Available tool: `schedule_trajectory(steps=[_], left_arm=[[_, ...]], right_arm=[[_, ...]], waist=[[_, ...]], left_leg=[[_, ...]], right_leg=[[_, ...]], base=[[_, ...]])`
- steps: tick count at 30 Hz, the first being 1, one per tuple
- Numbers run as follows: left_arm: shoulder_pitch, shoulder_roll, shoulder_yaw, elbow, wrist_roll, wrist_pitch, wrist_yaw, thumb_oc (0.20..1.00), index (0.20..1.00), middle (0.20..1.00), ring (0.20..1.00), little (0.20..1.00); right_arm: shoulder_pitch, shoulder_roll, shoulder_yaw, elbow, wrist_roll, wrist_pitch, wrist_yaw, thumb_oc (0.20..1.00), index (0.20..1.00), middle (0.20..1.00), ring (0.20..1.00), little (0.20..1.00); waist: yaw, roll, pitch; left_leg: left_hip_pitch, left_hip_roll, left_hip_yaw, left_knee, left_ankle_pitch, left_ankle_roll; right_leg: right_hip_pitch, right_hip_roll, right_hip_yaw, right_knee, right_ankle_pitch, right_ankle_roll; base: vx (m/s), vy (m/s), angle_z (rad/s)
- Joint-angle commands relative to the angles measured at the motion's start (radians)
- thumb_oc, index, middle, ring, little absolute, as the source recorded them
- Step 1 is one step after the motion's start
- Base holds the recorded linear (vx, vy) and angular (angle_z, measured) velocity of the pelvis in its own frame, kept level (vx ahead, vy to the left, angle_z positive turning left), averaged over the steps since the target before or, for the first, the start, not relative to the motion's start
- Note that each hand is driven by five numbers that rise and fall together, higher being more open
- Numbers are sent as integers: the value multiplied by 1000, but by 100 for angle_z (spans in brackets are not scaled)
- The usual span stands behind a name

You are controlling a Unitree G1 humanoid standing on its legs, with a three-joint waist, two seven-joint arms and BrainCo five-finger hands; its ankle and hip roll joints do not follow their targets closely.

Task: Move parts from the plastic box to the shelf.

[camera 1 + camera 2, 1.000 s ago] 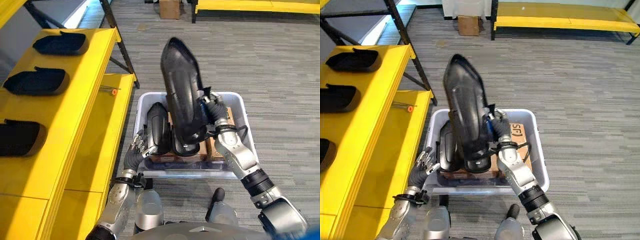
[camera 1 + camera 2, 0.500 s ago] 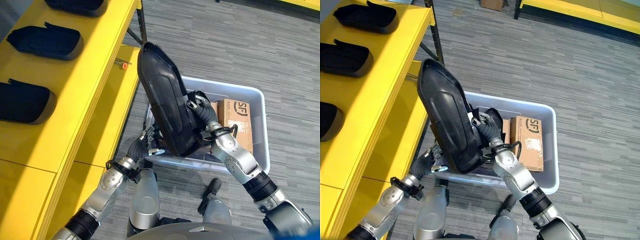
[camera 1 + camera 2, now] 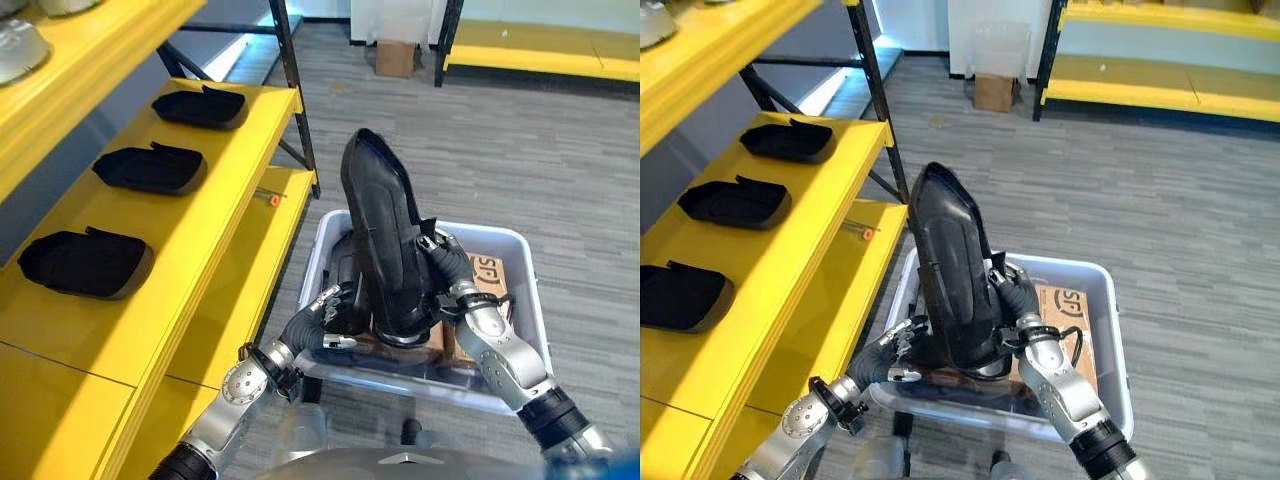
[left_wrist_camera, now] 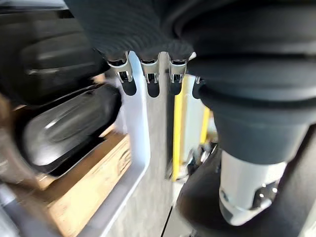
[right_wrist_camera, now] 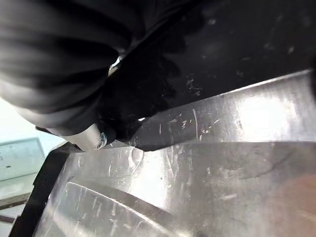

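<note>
Black plastic part (image 3: 385, 245) standing upright over the grey box (image 3: 520, 385)

The right hand (image 3: 440, 270) is gripping its lower edge, fingers wrapped around it, while the left hand (image 3: 335, 315) is reaching in at the box's near corner, fingers spread open and holding nothing. With one hand holding so tall a piece low down, it could tip or clip the yellow shelf (image 3: 215, 215) when swung across
</note>
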Motion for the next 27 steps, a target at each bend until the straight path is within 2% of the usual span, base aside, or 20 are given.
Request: schedule_trajectory(steps=[1,2,3,4,5,6,9,10,11,12,13,14,15,17,19,22,23,27], left_arm=[[-10,41,42,-60,7,-36,-29,1000,1000,1000,1000,1000],[-2,43,45,-63,5,-34,-35,1000,1000,1000,1000,1000],[-3,44,47,-61,5,-29,-54,1000,1000,1000,1000,1000],[-3,44,48,-61,6,-29,-58,1000,1000,1000,1000,1000],[-8,45,48,-55,12,-25,-84,1000,1000,1000,1000,1000],[-22,52,36,-48,24,-23,-107,1000,1000,1000,1000,1000],[-36,57,20,-42,15,-26,-101,1000,1000,1000,1000,1000],[-43,56,14,-42,18,-30,-92,1000,1000,1000,1000,1000],[-50,55,12,-45,21,-27,-94,1000,1000,1000,1000,1000],[-77,52,3,-50,16,-12,-99,1000,1000,1000,1000,1000],[-90,50,4,-47,-3,-5,-100,1000,1000,1000,1000,1000],[-96,49,2,-44,-9,-2,-95,1000,1000,1000,1000,1000],[-108,48,-4,-32,-12,-4,-92,1000,1000,1000,1000,1000],[-119,47,-22,-20,-22,-13,-80,1000,1000,1000,1000,1000],[-128,46,-36,-22,-26,-9,-70,1000,1000,1000,1000,1000],[-134,48,-38,-27,-32,-4,-50,1000,1000,1000,1000,1000],[-130,51,-33,-28,-29,-1,-47,1000,1000,1000,1000,1000],[-96,62,-14,-41,4,3,-45,1000,1000,1000,1000,1000]], right_arm=[[-49,41,-24,-94,10,-100,23,200,200,200,200,200],[-43,41,-24,-98,14,-99,27,200,200,200,200,200],[-34,41,-27,-106,13,-103,14,200,200,200,200,200],[-33,41,-28,-108,12,-104,11,200,200,200,200,200],[-23,39,-32,-118,11,-106,-3,200,200,200,200,200],[-14,31,-36,-131,8,-110,-21,200,200,200,200,200],[-31,21,-36,-125,8,-99,-14,200,200,200,200,200],[-41,16,-39,-121,5,-90,-6,200,200,200,200,200],[-46,14,-41,-117,3,-90,-11,200,200,200,200,200],[-64,13,-47,-98,4,-88,-14,200,200,200,200,200],[-74,8,-48,-84,6,-76,2,200,200,200,200,200],[-76,8,-47,-84,6,-71,3,200,200,200,200,200],[-82,7,-43,-81,5,-65,3,200,200,200,200,200],[-83,-2,-39,-78,7,-59,4,200,200,200,200,200],[-82,-8,-34,-73,12,-53,-6,200,200,200,200,200],[-88,-10,-20,-69,14,-45,-26,200,200,200,200,200],[-91,-7,-18,-63,5,-45,-26,200,200,200,200,200],[-81,17,-2,-57,-16,-43,-24,200,200,200,200,200]], waist=[[5,-51,4],[4,-48,3],[-4,-45,4],[-7,-44,5],[-20,-42,6],[-43,-43,9],[-60,-53,15],[-64,-56,19],[-65,-57,15],[-72,-54,1],[-77,-41,-11],[-80,-36,-15],[-86,-26,-16],[-97,-13,-16],[-102,5,-9],[-90,25,6],[-83,34,10],[-57,28,10]], left_leg=[[63,-142,-18,-83,-42,36],[59,-140,-3,-79,-41,32],[58,-138,46,-72,-44,27],[58,-138,54,-70,-45,27],[56,-133,126,-50,-54,21],[48,-116,226,0,-73,11],[43,-89,282,93,-116,7],[48,-77,292,129,-141,9],[54,-71,296,131,-144,9],[100,-31,300,118,-145,-1],[136,26,313,71,-94,-29],[143,46,322,56,-75,-39],[150,97,340,27,-15,-64],[167,151,375,7,21,-93],[174,172,397,-4,43,-107],[157,140,376,9,22,-96],[150,126,377,7,10,-79],[179,69,371,-16,-47,-54]], right_leg=[[-71,89,63,-35,142,-44],[-66,86,51,-41,141,-45],[-61,81,26,-49,143,-45],[-59,80,21,-51,143,-45],[-54,70,-12,-60,146,-42],[-55,50,-56,-61,149,-40],[-71,18,-82,-35,147,-42],[-76,2,-92,-21,144,-41],[-85,-5,-98,-15,149,-40],[-100,-27,-132,4,147,-39],[-101,-38,-166,14,135,-40],[-101,-43,-177,17,131,-40],[-98,-56,-200,31,117,-41],[-91,-92,-225,69,83,-33],[-92,-121,-253,115,56,-34],[-84,-136,-260,142,45,-34],[-88,-137,-268,136,67,-37],[-53,-161,-276,99,105,-4]], base=[[-54,-100,24],[-67,-117,34],[-52,-87,39],[-57,-61,53],[-108,-40,148],[-142,-29,203],[-115,37,121],[-129,94,58],[-169,219,73],[-151,325,75],[-135,373,103],[-81,392,84],[-9,392,61],[-18,454,53],[-55,473,87],[-54,404,80],[-55,350,40],[8,296,23]])
